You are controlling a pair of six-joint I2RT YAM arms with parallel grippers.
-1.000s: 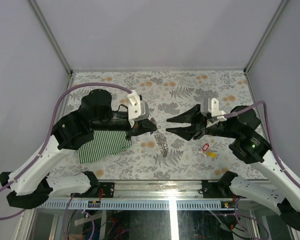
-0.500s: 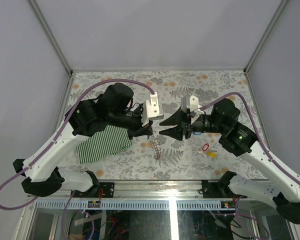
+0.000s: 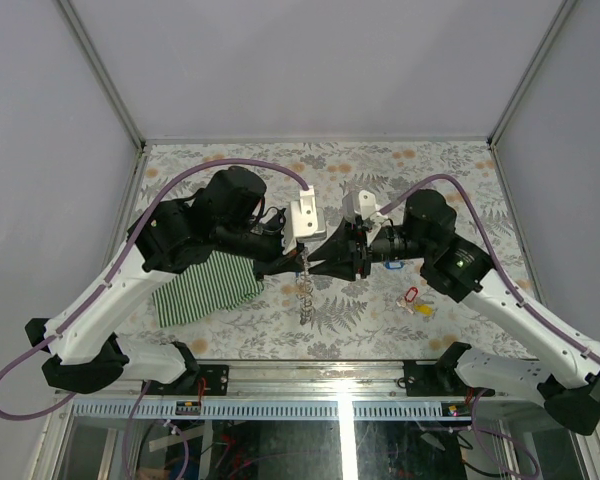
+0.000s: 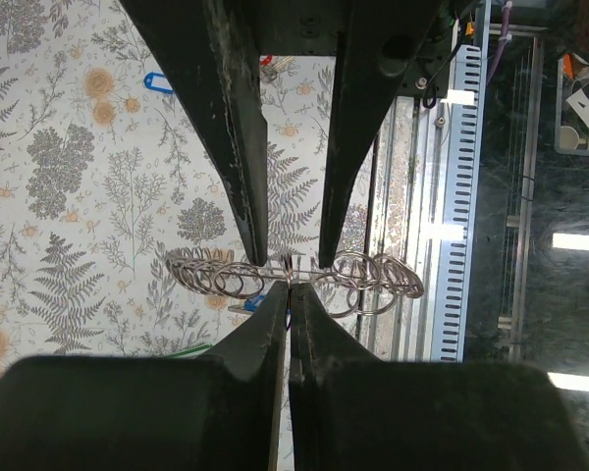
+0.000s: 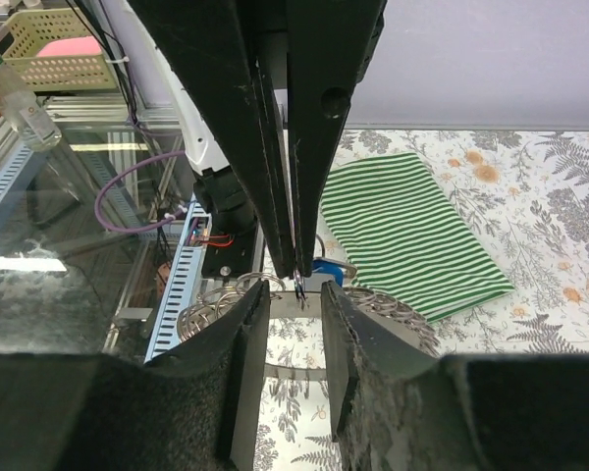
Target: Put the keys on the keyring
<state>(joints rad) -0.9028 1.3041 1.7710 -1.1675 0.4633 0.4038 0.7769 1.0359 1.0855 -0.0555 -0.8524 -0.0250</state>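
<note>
My left gripper (image 3: 301, 262) is shut on the keyring (image 3: 305, 298), a silvery chain of small loops that dangles below its tips, above the table. In the left wrist view the keyring (image 4: 358, 280) stretches sideways past my shut left gripper (image 4: 290, 287). My right gripper (image 3: 316, 266) is open, and its fingers (image 4: 247, 186) straddle the left tips. A blue key (image 5: 326, 269) hangs just behind the keyring (image 5: 214, 304), beyond my right gripper (image 5: 294, 294). Another blue key (image 4: 157, 81) lies on the table. Red (image 3: 411, 294) and yellow (image 3: 423, 309) keys lie beside the right arm.
A folded green striped cloth (image 3: 208, 285) lies at the left, partly under the left arm, also seen as the cloth (image 5: 412, 226) in the right wrist view. The table's near edge with a slotted metal rail (image 3: 310, 405) runs well below the grippers in the top view.
The left arm swung in and lowered the keyring. The right gripper moved left until its open fingers reached the left gripper's tips.
</note>
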